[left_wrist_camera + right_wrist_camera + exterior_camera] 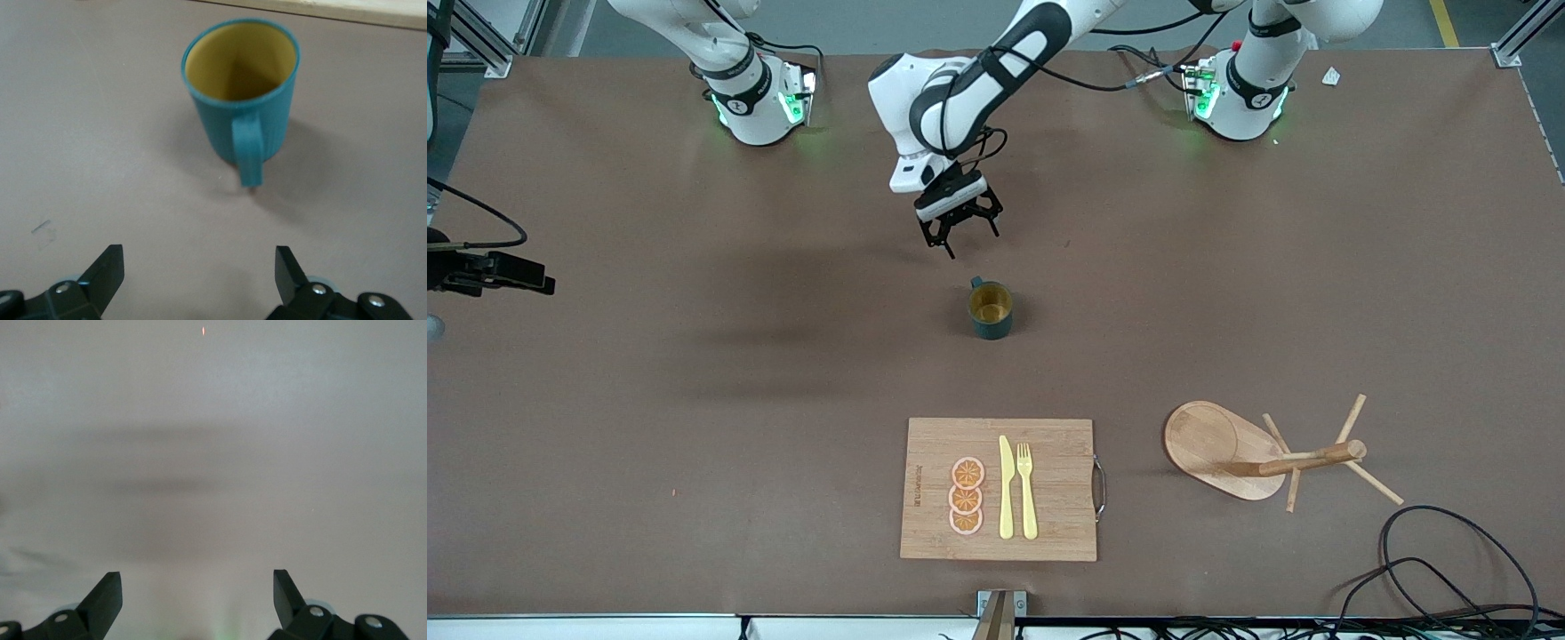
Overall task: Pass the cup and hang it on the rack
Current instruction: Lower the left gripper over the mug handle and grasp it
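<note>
Upright near the middle of the bench [694,373], the teal cup [991,309] stands free, its handle turned toward the robots' bases. Just over the bench beside it hangs the left gripper [959,229], fingers [107,270] spread wide and empty. Nearer the front camera lie a cutting board [1049,524] with knife, fork and orange slices, and the mug rack [1263,458], toward the left arm's end. Only the right gripper [197,597] fingertips show, parted above bare bench; that arm is moving, mostly cut off.
</note>
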